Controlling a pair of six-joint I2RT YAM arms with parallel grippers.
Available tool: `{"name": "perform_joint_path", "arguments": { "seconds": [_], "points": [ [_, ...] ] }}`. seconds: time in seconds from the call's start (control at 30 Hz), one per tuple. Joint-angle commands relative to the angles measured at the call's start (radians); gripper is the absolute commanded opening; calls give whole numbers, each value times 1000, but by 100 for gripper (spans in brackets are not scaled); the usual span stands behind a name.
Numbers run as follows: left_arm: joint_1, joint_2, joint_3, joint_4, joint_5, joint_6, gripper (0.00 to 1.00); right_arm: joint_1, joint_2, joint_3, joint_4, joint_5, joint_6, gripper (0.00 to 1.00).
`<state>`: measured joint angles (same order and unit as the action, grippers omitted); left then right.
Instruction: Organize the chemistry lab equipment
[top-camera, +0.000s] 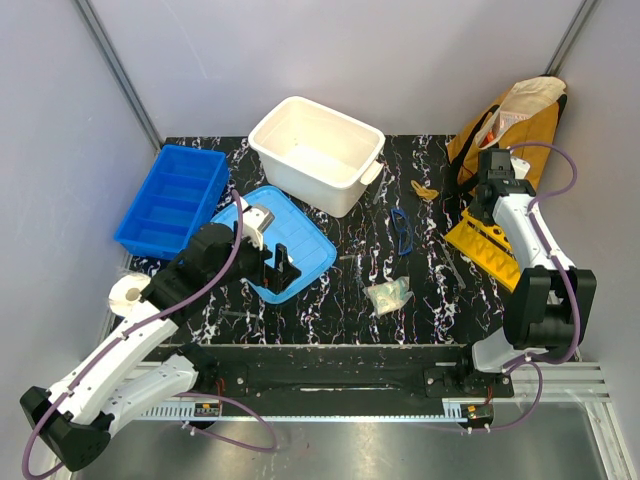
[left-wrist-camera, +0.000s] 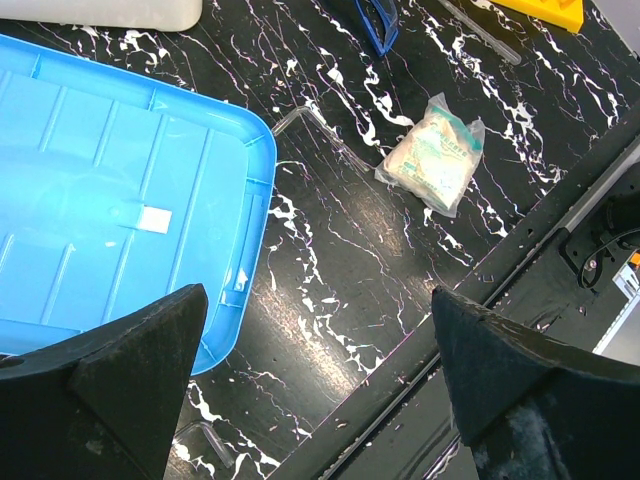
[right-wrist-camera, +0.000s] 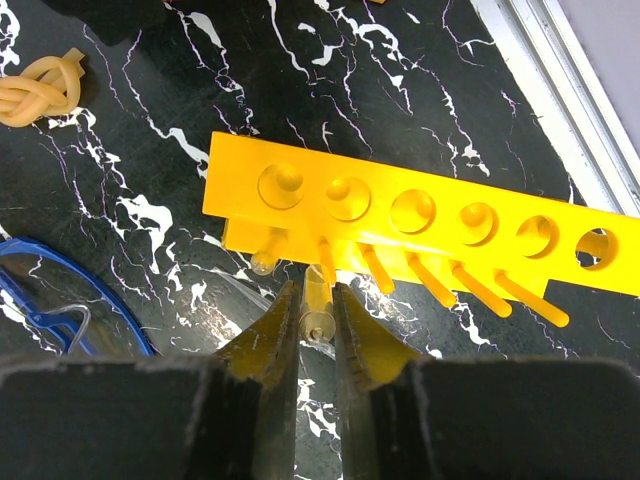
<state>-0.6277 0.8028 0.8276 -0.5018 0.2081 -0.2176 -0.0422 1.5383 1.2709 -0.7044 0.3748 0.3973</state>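
Scene: You are looking down on a black, white-veined tabletop, with your two arms reaching in from its near edge.
Right tool: Your right tool points down at the right side of the tabletop. Its fingers are clenched close together, grasping a small clear tube.
Clear tube: The clear tube sits pinched between the fingertips. Its far end is at the near edge of the yellow rack, beside one of the pegs.
Yellow rack: The yellow rack lies on the tabletop with a row of six round holes along it. Thin yellow pegs stick out toward your wrist camera. Something clear with a rounded end shows under its left end; you cannot tell what it is.
Left tool: Your left tool is released, fingers spread wide, holding nothing. It hovers over the near right corner of the light blue lid and the bare tabletop beside it.
Light blue lid: The light blue lid lies flat, left of centre, just in front of the white tub.
White tub: The white tub stands at the back, near the middle.
Blue bin: The blue bin, divided into compartments, sits at the back left, beside the lid.
Plastic packet: The plastic packet lies near the front centre, apart from the lid.
Safety glasses: The blue safety glasses lie between the tub and the rack.
Rubber tubing: A knotted tan rubber tubing lies behind the glasses.
Yellow bag: The yellow bag stands at the back right, behind your right arm.
White roll: A white roll sits at the left edge, beside your left arm.
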Motion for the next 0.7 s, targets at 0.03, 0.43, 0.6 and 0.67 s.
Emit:
{"name": "perform_joint_path", "arguments": {
  "seconds": [0.03, 0.43, 0.6, 0.67],
  "points": [
    [-3, -5, 4, 23, -4, -5, 99, -4, -20, -5, -33, 12, -15, 19],
    [-3, -11, 2, 22, -12, -5, 99, -4, -35, 28, -67, 3, -21, 20],
    [-4, -8, 2, 23, -7, -5, 99, -4, -43, 10, -56, 10, -23, 19],
    [-4, -8, 2, 23, -9, -5, 99, -4, -43, -4, -41, 1, -23, 20]
  ]
}}
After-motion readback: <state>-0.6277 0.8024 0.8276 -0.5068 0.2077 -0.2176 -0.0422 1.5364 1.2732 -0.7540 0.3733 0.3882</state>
